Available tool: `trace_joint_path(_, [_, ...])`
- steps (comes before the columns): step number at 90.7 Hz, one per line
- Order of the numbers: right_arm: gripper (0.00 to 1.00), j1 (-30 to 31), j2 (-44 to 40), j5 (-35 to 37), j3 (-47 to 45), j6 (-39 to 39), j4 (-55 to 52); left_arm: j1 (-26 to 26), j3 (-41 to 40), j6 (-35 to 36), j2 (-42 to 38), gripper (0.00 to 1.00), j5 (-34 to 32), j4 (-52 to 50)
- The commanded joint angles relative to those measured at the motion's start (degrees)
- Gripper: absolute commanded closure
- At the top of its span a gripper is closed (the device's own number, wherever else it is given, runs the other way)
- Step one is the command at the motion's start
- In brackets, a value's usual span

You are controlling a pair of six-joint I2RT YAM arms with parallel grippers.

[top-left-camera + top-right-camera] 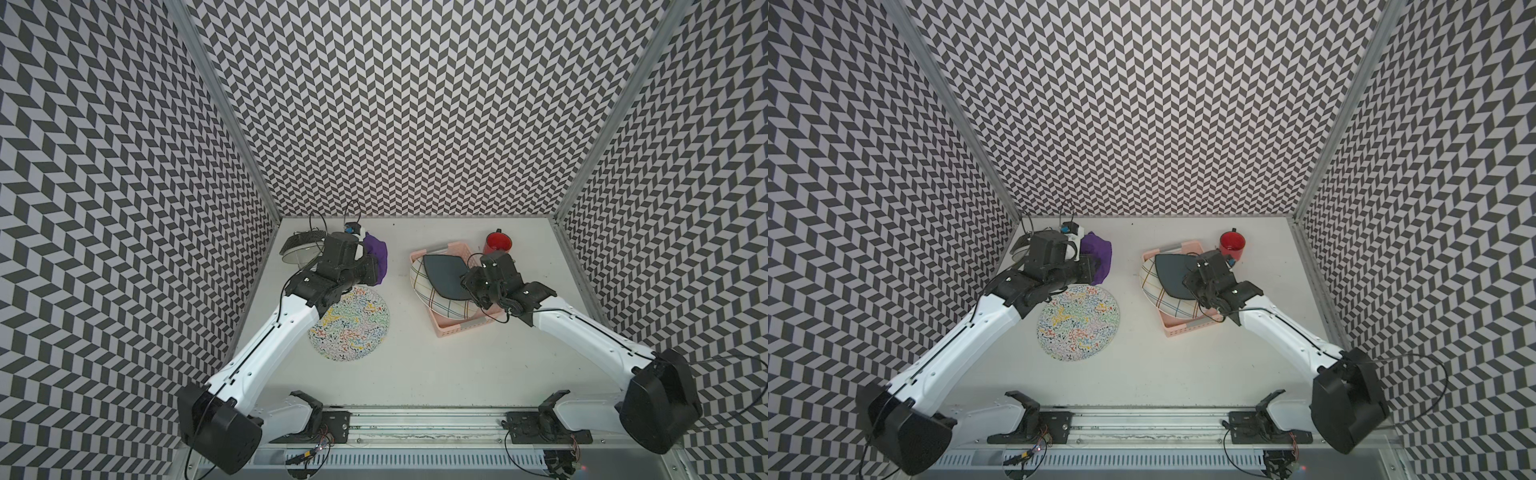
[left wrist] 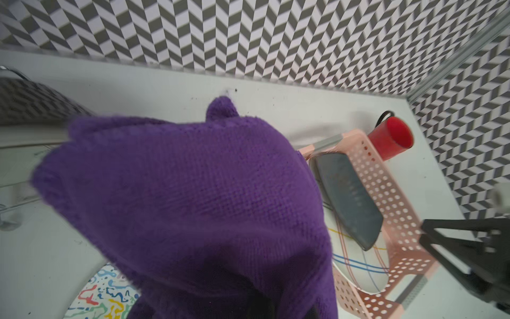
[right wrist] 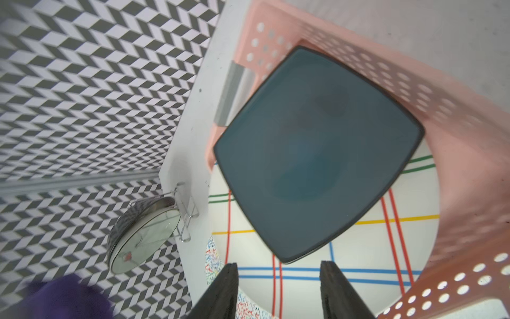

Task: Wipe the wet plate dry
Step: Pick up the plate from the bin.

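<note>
Left gripper [image 1: 376,270] clamped the purple cloth [image 1: 376,253] (right gripper [image 3: 278,290] gaped, empty) — wiping pending — next, grasp the dark plate with the right gripper

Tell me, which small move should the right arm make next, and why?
Probably lower the right gripper onto the dark square plate's near edge and close: its jaws stand open just short of that plate, while the left gripper already holds the purple cloth.
</note>
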Motion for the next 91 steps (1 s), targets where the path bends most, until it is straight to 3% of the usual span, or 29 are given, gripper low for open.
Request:
trace_joint_path(1, [0.39,0.98,-1.39,-5.21,-2.44,5.80,-2.43,0.42,1.92,0.32,1.93,1.00,1.53,7.30])
trace_joint_path(9, [0.28,1.31,-3.08,-3.61,-6.46,15.03,4.02,0.40,2.04,-0.62,3.73,1.00,3.07,8.66])
trace_joint_path(16, [0.25,1.32,-1.56,-3.03,-7.58,18.86,5.06,0.43,1.08,-1.03,3.43,1.00,3.76,10.54])
trace_joint_path(47, [0.22,0.61,7.54,-1.73,-8.67,19.64,12.06,0.41,0.59,0.73,4.62,1.00,5.91,10.85])
trace_joint_path(91, [0.20,-2.40,12.21,-0.39,-16.08,22.41,24.31,0.55,-0.69,1.07,3.44,1.00,6.06,9.74])
